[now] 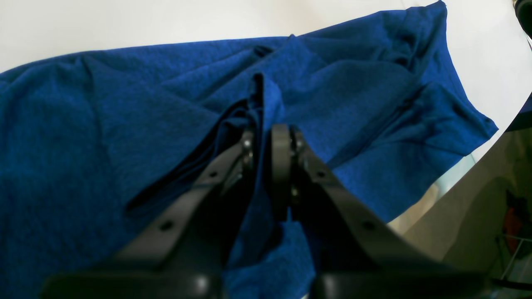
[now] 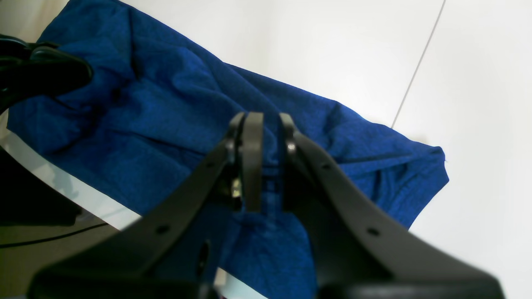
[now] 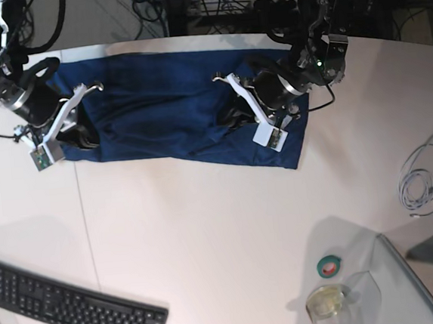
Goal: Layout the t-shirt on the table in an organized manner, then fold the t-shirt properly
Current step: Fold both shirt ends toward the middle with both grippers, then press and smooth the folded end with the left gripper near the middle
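Layout step in hand: left gripper (image 1: 266,143) and right gripper (image 2: 266,139) each pinch the rumpled dark navy-blue cloth t-shirt (image 3: 166,106) on the white smooth table (image 3: 222,230); re-gripping with the left gripper appears next.

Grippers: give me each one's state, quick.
Left gripper: shut on the t-shirt, cloth pinched between its fingers.
Right gripper: shut on the t-shirt as well.
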Controlling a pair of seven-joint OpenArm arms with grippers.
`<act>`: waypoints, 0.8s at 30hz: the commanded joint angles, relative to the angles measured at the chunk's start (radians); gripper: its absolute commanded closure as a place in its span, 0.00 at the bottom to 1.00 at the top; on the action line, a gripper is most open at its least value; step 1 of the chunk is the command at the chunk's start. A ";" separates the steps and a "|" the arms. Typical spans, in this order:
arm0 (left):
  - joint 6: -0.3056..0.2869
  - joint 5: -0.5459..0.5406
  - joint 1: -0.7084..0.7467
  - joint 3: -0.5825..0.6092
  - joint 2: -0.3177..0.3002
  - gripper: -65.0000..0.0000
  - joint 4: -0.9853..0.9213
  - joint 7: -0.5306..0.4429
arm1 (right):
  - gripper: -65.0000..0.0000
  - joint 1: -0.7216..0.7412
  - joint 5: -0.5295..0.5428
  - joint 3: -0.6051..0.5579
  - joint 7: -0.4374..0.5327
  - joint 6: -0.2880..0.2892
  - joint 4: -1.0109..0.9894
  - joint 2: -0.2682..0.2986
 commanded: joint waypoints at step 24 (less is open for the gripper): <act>-0.006 -0.025 -0.046 0.113 0.001 0.58 -0.023 -0.021 | 0.90 0.013 0.020 0.003 0.025 0.008 -0.026 0.008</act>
